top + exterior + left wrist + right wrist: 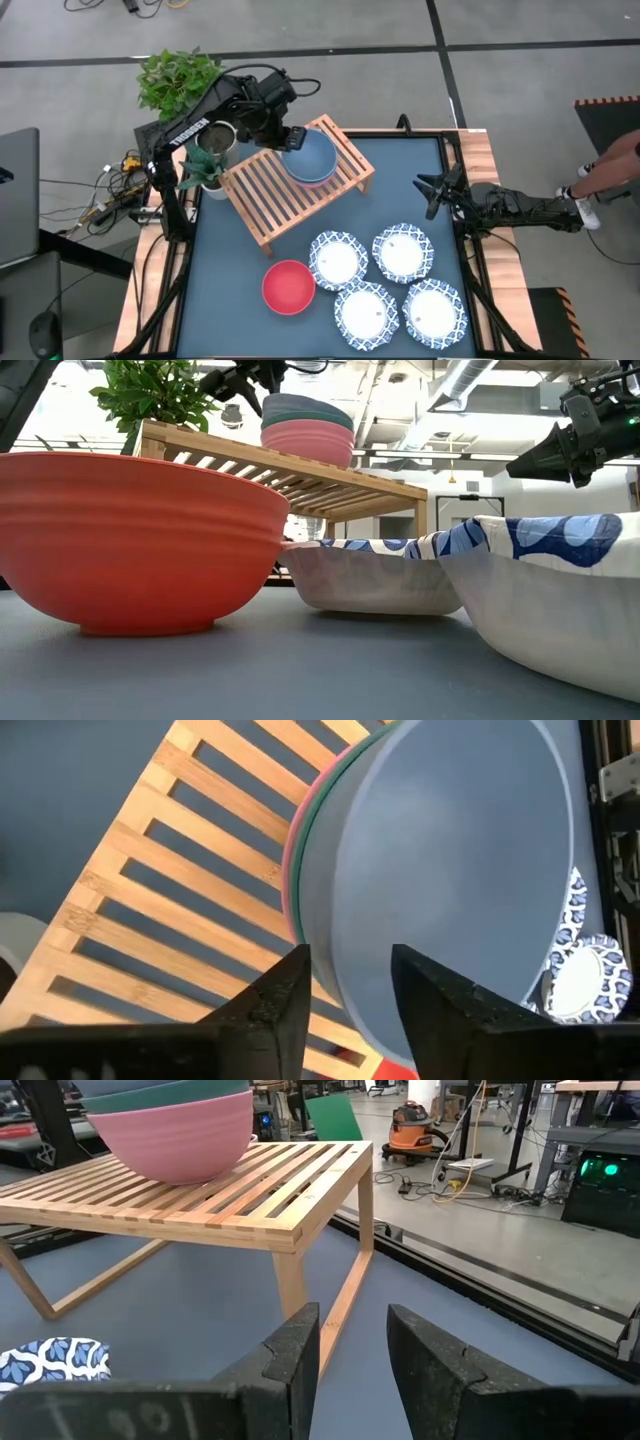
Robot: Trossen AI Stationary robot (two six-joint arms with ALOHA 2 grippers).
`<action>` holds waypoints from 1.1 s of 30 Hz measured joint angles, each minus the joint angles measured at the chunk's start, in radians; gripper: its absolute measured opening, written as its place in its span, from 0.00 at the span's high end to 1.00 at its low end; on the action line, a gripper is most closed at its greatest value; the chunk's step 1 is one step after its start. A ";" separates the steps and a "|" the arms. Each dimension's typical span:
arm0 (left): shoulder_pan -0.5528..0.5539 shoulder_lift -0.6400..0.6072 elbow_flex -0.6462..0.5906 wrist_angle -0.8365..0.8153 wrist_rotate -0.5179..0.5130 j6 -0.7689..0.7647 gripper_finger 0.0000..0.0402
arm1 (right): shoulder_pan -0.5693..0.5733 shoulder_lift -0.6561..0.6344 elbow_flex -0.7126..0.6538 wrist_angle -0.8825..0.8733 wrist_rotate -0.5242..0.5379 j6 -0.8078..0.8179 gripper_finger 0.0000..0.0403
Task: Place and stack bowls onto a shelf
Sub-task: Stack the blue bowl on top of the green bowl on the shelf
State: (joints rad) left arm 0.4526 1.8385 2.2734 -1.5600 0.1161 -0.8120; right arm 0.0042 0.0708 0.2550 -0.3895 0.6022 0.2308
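Observation:
A grey-blue bowl [310,152] tops a stack with a green bowl [170,1098] and a pink bowl [308,442], nested at the far end of the wooden slatted shelf [285,195]. The pink bowl's base rests on the slats. My left gripper [350,1010] is over the stack's left side, pointing steeply down, open, with the grey-blue bowl's rim between its fingers. A red bowl [288,286] and several white blue-rimmed dishes [402,252] sit on the blue tabletop in front of the shelf. My right gripper [432,192] waits open at the table's right edge. My left gripper straddles the grey-blue bowl's rim [335,935] from above, one finger [285,1005] outside the wall and the other [435,1010] over the inside. Whether either finger touches the bowl I cannot tell. The bowl sits nested in the stack on the shelf.
A leafy plant [178,80], a metal pot [215,135] and a small potted plant [205,170] stand close to the shelf's left side. The near part of the shelf's slats [150,890] is bare. A person's shoe [588,205] shows beyond the right edge.

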 joint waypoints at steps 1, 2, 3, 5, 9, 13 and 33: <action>0.001 0.000 0.008 -0.009 0.002 0.003 0.68 | 0.000 0.000 0.000 0.000 0.000 0.000 0.64; 0.002 0.000 0.017 -0.012 0.003 0.005 0.67 | 0.000 0.000 0.000 0.000 0.000 0.000 0.64; 0.002 0.000 0.026 -0.010 0.003 0.006 0.67 | 0.000 0.000 0.000 0.000 0.000 0.000 0.64; 0.002 0.000 0.049 -0.011 0.001 0.009 0.66 | 0.000 0.000 0.000 0.000 -0.001 0.005 0.64; 0.002 -0.008 0.082 -0.005 -0.034 0.023 0.66 | 0.000 0.000 0.000 0.000 -0.002 0.005 0.64; 0.007 -0.033 0.080 -0.007 -0.046 0.059 0.66 | 0.000 0.000 0.000 0.000 -0.002 0.006 0.64; -0.156 -0.140 0.058 0.247 -0.207 0.479 0.66 | 0.000 0.000 0.000 -0.005 -0.003 0.007 0.64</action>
State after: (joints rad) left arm 0.2968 1.6985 2.3311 -1.3134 -0.0913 -0.3327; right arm 0.0044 0.0711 0.2550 -0.3942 0.5995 0.2379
